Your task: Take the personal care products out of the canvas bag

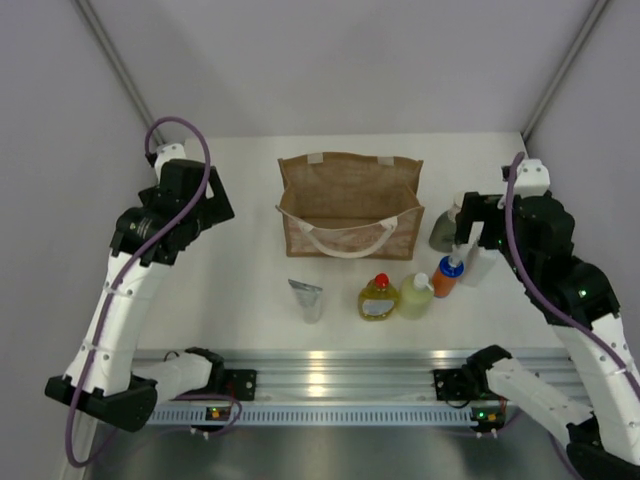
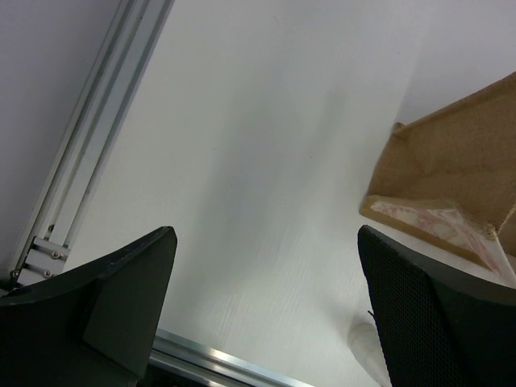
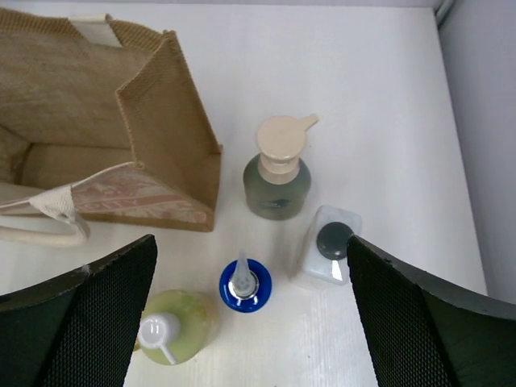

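Top view: tan woven canvas bag (image 1: 350, 205) stands upright mid-counter (image 1: 240, 270). In front of it, in a row: silvery tube (image 1: 308, 299), yellow red-capped bottle (image 1: 378, 299), pale-green white-capped bottle (image 1: 416, 297), orange blue-capped bottle (image 1: 447, 276). Grey-green beige-pump bottle (image 1: 444, 232) and white dark-capped bottle (image 1: 481, 267) stand right of the bag.
Left wrist: left end effector (image 2: 266, 282) open, holds nothing.
Right wrist: right end effector (image 3: 250, 242) spread wide, empty, above the orange and white bottles.

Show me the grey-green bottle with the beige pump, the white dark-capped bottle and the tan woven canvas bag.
Grey-green beige-pump bottle (image 3: 277, 184): right wrist view, upper body.
White dark-capped bottle (image 3: 331, 241): right wrist view, dark cap.
Tan woven canvas bag (image 1: 350, 185): top external view, far wall's inner face.
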Robot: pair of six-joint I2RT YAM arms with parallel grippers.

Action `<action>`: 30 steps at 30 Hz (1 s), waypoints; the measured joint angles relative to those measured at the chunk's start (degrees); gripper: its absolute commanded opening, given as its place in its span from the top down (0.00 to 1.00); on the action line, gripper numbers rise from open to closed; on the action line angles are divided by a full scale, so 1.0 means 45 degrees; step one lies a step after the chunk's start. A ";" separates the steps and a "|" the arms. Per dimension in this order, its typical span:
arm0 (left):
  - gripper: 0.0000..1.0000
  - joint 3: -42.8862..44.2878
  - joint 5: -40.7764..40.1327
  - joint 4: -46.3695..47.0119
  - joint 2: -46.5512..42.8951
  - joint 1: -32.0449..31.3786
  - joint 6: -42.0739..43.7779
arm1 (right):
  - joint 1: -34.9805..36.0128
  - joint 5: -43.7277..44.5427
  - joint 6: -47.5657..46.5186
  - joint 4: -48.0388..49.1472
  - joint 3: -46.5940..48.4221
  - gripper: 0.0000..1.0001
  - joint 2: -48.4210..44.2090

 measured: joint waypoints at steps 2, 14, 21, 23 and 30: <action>0.01 -0.0355 -0.0063 -0.0005 -0.0277 0.0000 0.0049 | -0.0209 0.0209 -0.0087 -0.0602 0.0457 0.01 -0.0287; 0.02 -0.2341 -0.0665 0.0024 -0.2516 -0.0010 0.0534 | -0.0287 0.1715 -0.0175 -0.3502 0.2390 0.01 -0.1627; 0.01 -0.2856 -0.0597 0.0015 -0.3225 -0.0029 0.0559 | -0.0291 0.1982 -0.0078 -0.4201 0.2545 0.01 -0.2710; 0.01 -0.2929 -0.0583 0.0000 -0.3337 -0.0039 0.0559 | -0.0291 0.1977 -0.0078 -0.4308 0.2545 0.01 -0.2914; 0.01 -0.2958 -0.0578 -0.0005 -0.3410 -0.0053 0.0549 | -0.0291 0.2220 -0.0073 -0.4347 0.2448 0.00 -0.3191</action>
